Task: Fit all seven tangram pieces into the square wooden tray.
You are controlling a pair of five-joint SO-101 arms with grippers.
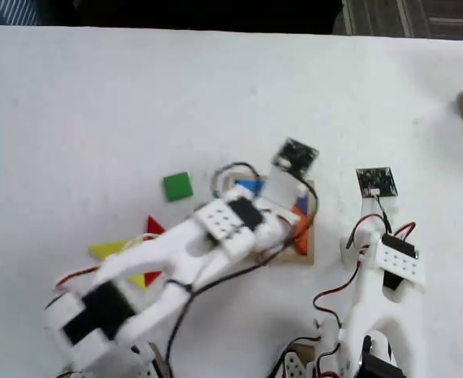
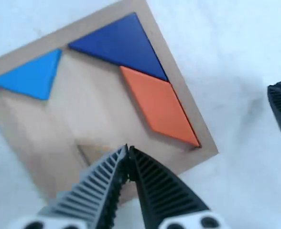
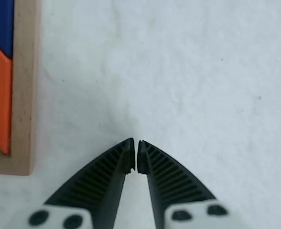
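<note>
Square wooden tray (image 2: 92, 109): on the table below your left gripper (image 2: 128, 149), whose jaws are closed on nothing. In the tray: dark blue triangle (image 2: 121, 45), orange parallelogram (image 2: 159, 105) touching it, and light blue triangle (image 2: 33, 76). Loose on the table nearby: green square (image 1: 178, 186), red triangle (image 1: 154, 227), yellow triangle (image 1: 109, 250). Your right gripper (image 3: 135, 143): closed, empty, just beside the tray.

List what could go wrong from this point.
1. The left gripper, shut, hangs over the tray near the orange piece; dropping lower might knock seated pieces askew.
2. The right gripper sits shut beside the tray's rim; a sideways move could shove the tray.
3. The red piece and yellow piece lie partly under the left arm in the high view, so picking them may be misjudged.
</note>
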